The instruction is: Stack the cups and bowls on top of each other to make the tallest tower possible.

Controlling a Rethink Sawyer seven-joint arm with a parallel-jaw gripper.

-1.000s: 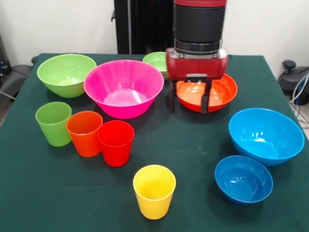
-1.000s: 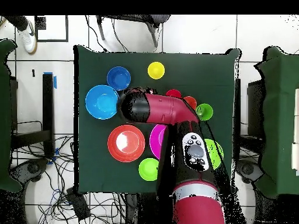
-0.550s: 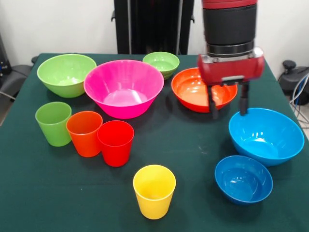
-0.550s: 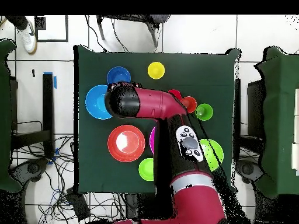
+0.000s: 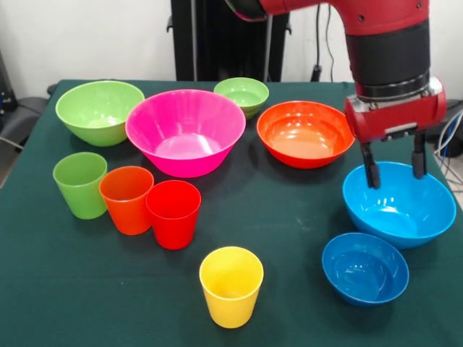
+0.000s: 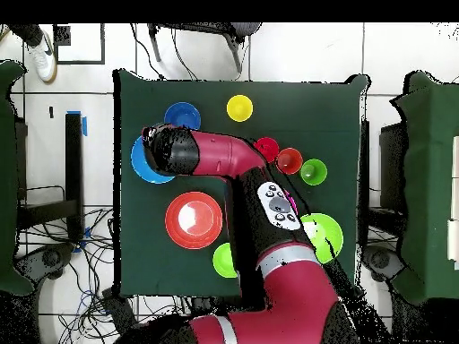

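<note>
Cups [image 5: 173, 214] sit clustered left of centre – bowls [image 5: 185, 131] ring them behind and to the right.

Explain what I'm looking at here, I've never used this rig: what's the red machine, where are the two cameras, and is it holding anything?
The red and black machine is a robot arm. Its gripper hangs open and empty above the big glossy blue plastic bowl. One camera faces the robot across the green-clothed table; the other looks straight down, where the arm hides much of that bowl. Nothing is stacked yet. Four plastic cups, including the small yellow cup, and six bowls, including the big pink bowl and the wide orange bowl, stand separately.
</note>
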